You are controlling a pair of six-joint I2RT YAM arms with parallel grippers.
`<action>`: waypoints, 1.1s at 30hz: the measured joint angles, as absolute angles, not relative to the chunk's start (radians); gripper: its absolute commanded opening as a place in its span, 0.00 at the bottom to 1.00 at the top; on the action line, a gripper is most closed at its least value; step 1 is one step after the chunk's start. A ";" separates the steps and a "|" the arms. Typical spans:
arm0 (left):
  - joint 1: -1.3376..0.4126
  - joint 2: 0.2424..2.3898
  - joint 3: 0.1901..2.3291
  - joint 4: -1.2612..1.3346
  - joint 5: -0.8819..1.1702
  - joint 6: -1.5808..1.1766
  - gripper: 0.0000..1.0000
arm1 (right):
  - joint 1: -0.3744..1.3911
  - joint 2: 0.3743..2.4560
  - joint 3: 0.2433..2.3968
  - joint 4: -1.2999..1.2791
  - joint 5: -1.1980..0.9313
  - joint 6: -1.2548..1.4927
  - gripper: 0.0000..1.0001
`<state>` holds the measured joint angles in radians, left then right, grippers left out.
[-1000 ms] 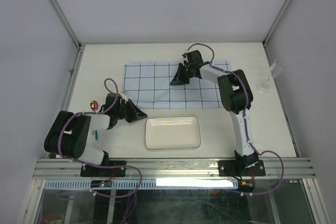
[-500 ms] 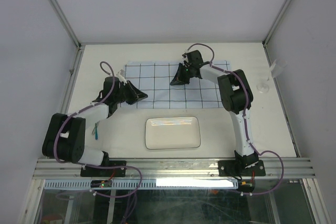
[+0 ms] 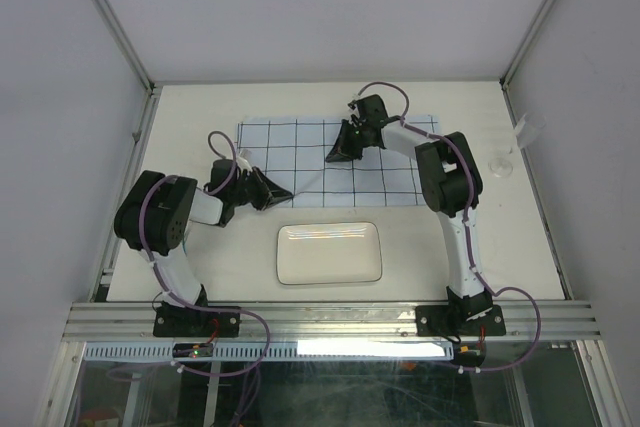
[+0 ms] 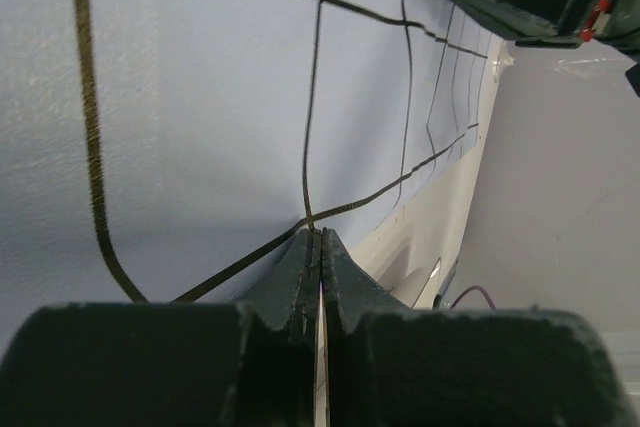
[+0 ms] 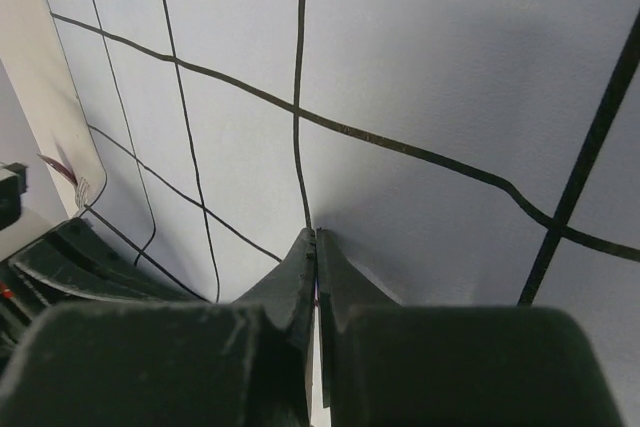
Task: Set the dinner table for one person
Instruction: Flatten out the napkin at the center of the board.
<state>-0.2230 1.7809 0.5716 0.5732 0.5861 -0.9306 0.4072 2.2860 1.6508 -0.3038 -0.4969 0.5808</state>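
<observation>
Closed: left gripper [image 3: 279, 194], right gripper [image 3: 334, 156], each pinching pale-blue dark-gridded cloth [image 3: 290, 147]. Overhead alone shows whole white rectangular plate [image 3: 329, 253] on cream matte tabletop [image 3: 510, 247].

The large flat cream-white rectangular tabletop [image 3: 200, 112] has a plain matte surface. It lies level, with its long edges running left to right across the top external view. Aluminium rails [image 3: 330, 319] border its near edge and both side edges. No tilt or damage is visible.
</observation>
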 measured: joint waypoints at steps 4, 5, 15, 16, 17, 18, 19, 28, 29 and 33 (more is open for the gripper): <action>-0.222 1.850 0.526 0.694 0.612 -0.975 0.00 | 0.406 2.286 1.656 -0.315 -0.491 0.577 0.00; -0.221 1.860 0.517 0.728 0.614 -0.984 0.00 | 0.406 2.286 1.657 -0.317 -0.489 0.576 0.00; -0.221 1.958 0.386 1.095 0.612 -1.074 0.00 | 0.391 2.286 1.674 -0.350 -0.472 0.555 0.00; -0.221 1.963 0.374 1.117 0.612 -1.078 0.00 | 0.390 2.286 1.674 -0.351 -0.473 0.552 0.00; -0.221 1.965 0.365 1.130 0.612 -1.082 0.00 | 0.390 2.286 1.674 -0.351 -0.473 0.551 0.00; -0.221 1.965 0.355 1.143 0.611 -1.083 0.00 | 0.390 2.286 1.674 -0.351 -0.473 0.548 0.00; -0.221 1.965 0.345 1.153 0.611 -1.083 0.00 | 0.390 2.286 1.674 -0.353 -0.472 0.545 0.00; -0.221 1.898 0.307 1.090 0.603 -1.049 0.00 | 0.382 2.267 1.686 -0.406 -0.419 0.487 0.00; -0.222 1.882 0.303 1.067 0.603 -1.042 0.00 | 0.376 2.263 1.686 -0.416 -0.406 0.478 0.00; -0.223 1.786 0.307 0.908 0.569 -0.989 0.00 | 0.346 2.235 1.681 -0.461 -0.350 0.442 0.00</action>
<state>-0.2230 1.7863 0.3069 0.9085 0.5686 -0.9894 0.3458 2.2349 1.6814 -0.4610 -0.3500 0.4416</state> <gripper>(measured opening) 0.006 0.004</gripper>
